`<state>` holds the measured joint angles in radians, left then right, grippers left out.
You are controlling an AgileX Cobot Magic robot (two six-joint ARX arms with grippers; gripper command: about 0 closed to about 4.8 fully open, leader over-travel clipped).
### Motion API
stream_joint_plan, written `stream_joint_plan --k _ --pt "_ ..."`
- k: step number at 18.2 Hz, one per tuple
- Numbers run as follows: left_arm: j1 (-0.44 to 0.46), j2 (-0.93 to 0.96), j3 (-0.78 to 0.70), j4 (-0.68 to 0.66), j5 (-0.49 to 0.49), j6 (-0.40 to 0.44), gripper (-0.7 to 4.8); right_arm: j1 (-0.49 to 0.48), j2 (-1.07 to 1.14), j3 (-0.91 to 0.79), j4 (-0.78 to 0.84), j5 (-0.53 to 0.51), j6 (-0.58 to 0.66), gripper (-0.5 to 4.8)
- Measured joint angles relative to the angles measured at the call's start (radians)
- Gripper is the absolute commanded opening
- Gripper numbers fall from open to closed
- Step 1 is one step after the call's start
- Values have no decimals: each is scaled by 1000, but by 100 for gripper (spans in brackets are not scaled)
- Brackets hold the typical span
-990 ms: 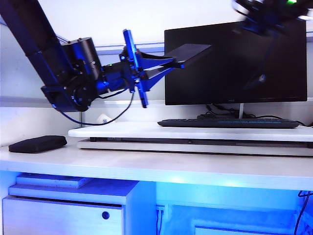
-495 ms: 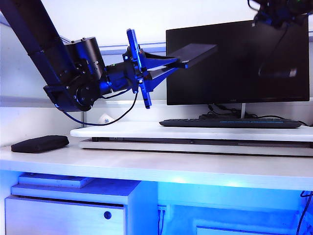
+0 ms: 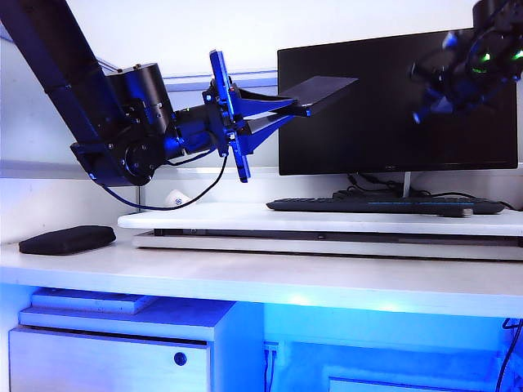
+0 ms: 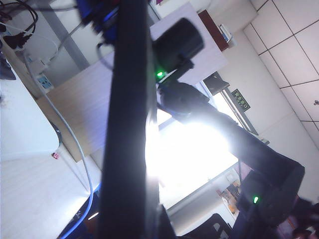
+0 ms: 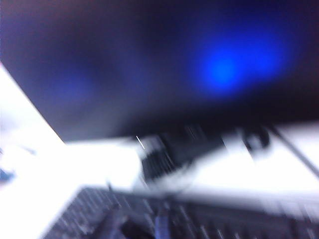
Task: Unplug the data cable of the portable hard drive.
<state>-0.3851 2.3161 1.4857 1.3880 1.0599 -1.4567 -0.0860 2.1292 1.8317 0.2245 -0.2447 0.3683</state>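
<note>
Two grippers hang above the tabletop [image 3: 270, 273]. The left gripper [image 3: 304, 104], at about 12 o'clock in the exterior view, holds its jaws pressed onto the portable hard drive [image 3: 319, 87], a flat black slab lifted level in front of the monitor [image 3: 392, 106]. The right gripper [image 3: 433, 90] sits blurred at 2 o'clock before the screen; whether its jaws are spread I cannot tell. The data cable cannot be made out. A keyboard [image 3: 380, 205] lies under the monitor, a black cushion [image 3: 67, 238] at 8 o'clock
</note>
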Motion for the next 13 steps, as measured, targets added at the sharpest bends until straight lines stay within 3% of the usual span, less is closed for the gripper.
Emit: stream_joint_plan --k 2,5,7,9,11,13 --pt "0 0 0 0 4 0 -6 0 4 1 -92 3 -43 186" --pt "0 0 0 0 5 0 -6 2 4 2 -208 7 -237 275" --pt "1 0 0 0 5 0 -5 14 4 2 -331 46 -380 378" --pt "2 0 0 0 5 0 -6 17 4 2 -409 101 -496 387" --pt "2 0 0 0 5 0 -6 17 4 2 -518 164 -616 442" --pt "2 0 0 0 5 1 -6 18 4 2 -576 207 -671 447"
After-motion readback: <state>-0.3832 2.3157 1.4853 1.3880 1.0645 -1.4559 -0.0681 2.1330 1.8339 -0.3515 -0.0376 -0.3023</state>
